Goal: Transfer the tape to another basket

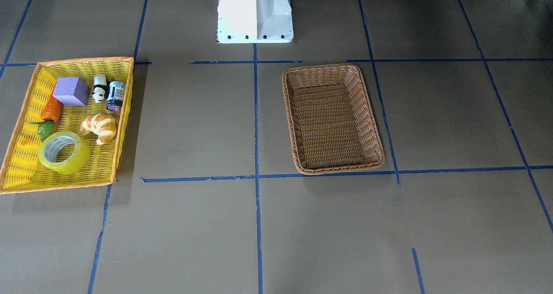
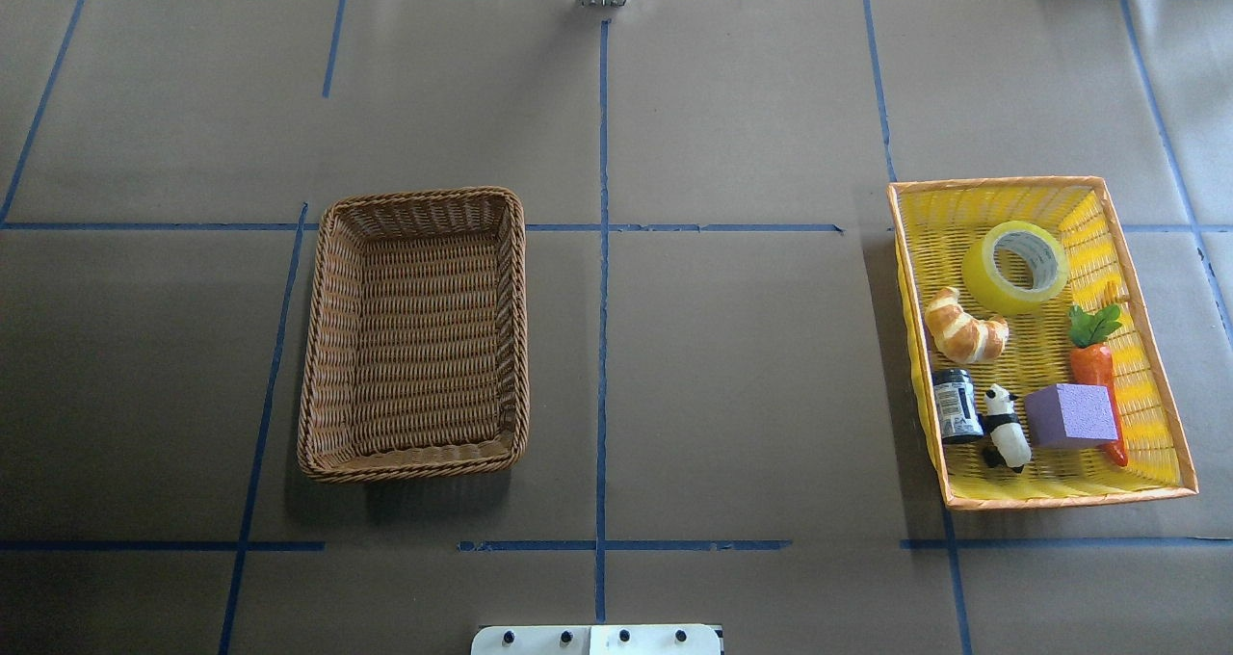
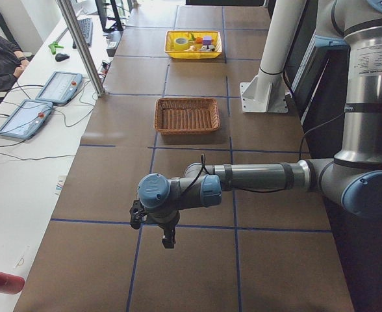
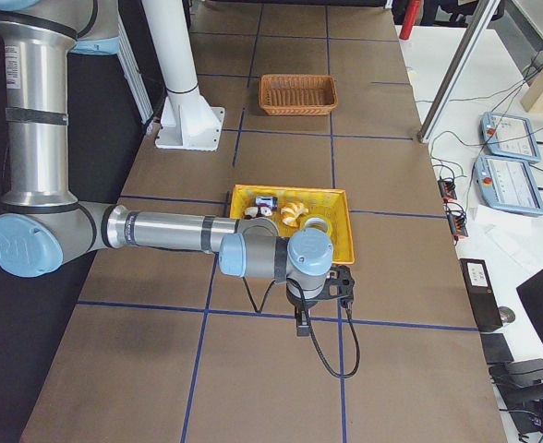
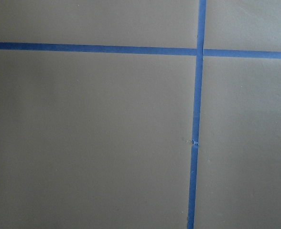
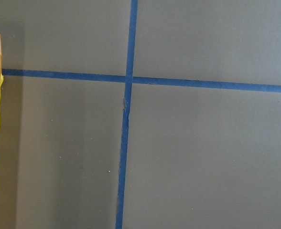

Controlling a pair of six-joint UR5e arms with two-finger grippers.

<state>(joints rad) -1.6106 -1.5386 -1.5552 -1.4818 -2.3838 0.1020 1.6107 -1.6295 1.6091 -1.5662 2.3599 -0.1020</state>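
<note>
Since the tape (image 2: pixel 1014 267) is lying flat in the yellow plastic basket (image 2: pixel 997 184), at the end farthest from the robot and on its right side of the table, nothing of the job is looking done yet. The roll is sitting just beside the croissant (image 2: pixel 964 327) and near the carrot (image 2: pixel 1093 361), while the purple block (image 2: pixel 1069 415), the panda figure (image 2: pixel 1004 428) and the small dark jar (image 2: pixel 956 405) are crowding the nearer end. The brown wicker basket (image 2: pixel 424 195), where I am taking the roll to be headed, is standing well apart on the robot's left side and is holding nothing.

Neither arm is reaching over either basket. The right gripper (image 4: pixel 302 325) is hanging low above bare table just beyond the yellow basket's outer side, and the left gripper (image 3: pixel 167 239) is hovering over the blue grid lines (image 5: pixel 196 143) well away from the wicker basket. Both are showing only in the side views, so I cannot tell whether their fingers are spread or closed, though neither is carrying the roll.

By my reckoning the whole sequence is waiting: reaching the roll, gripping it, lifting it clear of its neighbours, carrying it across and setting it down in the wicker basket.
</note>
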